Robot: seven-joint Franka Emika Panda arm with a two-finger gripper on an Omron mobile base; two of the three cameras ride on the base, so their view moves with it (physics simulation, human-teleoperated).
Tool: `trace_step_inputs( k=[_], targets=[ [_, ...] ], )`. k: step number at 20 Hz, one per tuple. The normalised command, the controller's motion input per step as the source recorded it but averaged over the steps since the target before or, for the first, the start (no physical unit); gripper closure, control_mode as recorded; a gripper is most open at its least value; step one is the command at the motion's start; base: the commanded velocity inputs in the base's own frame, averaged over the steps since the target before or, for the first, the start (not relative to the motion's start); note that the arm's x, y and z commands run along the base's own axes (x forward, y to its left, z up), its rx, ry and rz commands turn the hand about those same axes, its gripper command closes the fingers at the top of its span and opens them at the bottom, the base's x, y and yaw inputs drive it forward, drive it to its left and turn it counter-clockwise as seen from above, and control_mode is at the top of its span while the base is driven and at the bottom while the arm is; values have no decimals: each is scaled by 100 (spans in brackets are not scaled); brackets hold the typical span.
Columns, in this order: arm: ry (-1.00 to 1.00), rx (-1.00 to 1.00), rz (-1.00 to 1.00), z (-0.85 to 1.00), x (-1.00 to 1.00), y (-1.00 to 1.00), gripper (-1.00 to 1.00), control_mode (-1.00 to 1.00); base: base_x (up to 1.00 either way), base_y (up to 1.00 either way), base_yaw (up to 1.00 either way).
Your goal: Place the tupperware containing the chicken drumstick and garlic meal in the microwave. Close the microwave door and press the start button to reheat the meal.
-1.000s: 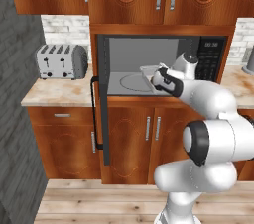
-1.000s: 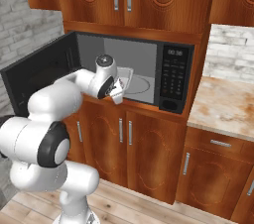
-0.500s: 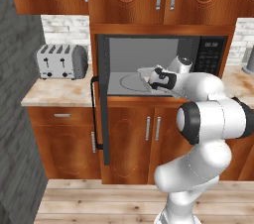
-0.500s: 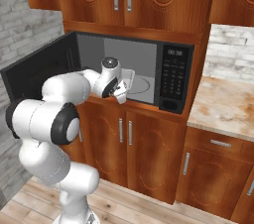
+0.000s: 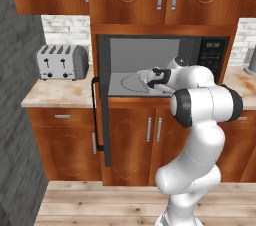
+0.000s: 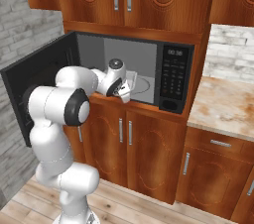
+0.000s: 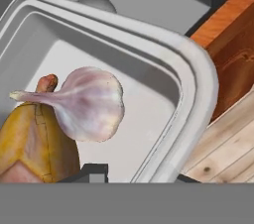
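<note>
My gripper (image 5: pixel 154 78) is shut on the rim of the translucent whitish tupperware (image 5: pixel 144 75), held just inside the front opening of the black microwave (image 5: pixel 212 56). From the right, the gripper (image 6: pixel 124 89) holds the tupperware (image 6: pixel 131 79) over the cavity floor, beside the round glass turntable (image 6: pixel 144 85). Close up, the tupperware (image 7: pixel 163 44) carries a brown chicken drumstick (image 7: pixel 30 143) and a pale garlic bulb (image 7: pixel 89 104); the gripper (image 7: pixel 136 176) clamps its near wall. The microwave door (image 6: pixel 34 94) stands swung wide open to the left.
A silver four-slot toaster (image 5: pixel 62 62) stands on the counter (image 5: pixel 55 96) left of the open door (image 5: pixel 102 115). A marbled counter (image 6: pixel 228 109) runs to the right of the microwave. Wooden cabinets sit above and below, and the keypad panel (image 6: pixel 173 72) flanks the cavity.
The hand has carried the tupperware a little leftward and further into the microwave opening, with the forearm stretching out after it. The grip has stayed the same.
</note>
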Motion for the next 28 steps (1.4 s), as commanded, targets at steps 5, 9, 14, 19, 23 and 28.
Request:
trace_step_inputs(
  k=[5,9,14,19,23,28],
  targets=[
    [1,0,0,-2,60,-9,100,-100,0,0,0],
    [3,0,0,-27,52,-1,100,-100,0,0,0],
    [3,0,0,-32,54,0,100,-100,0,0,0],
    [1,0,0,-10,57,-2,100,-100,0,0,0],
    [0,0,0,-3,56,-6,100,-100,0,0,0],
    [0,0,0,-22,23,0,-100,-100,0,0,0]
  ],
)
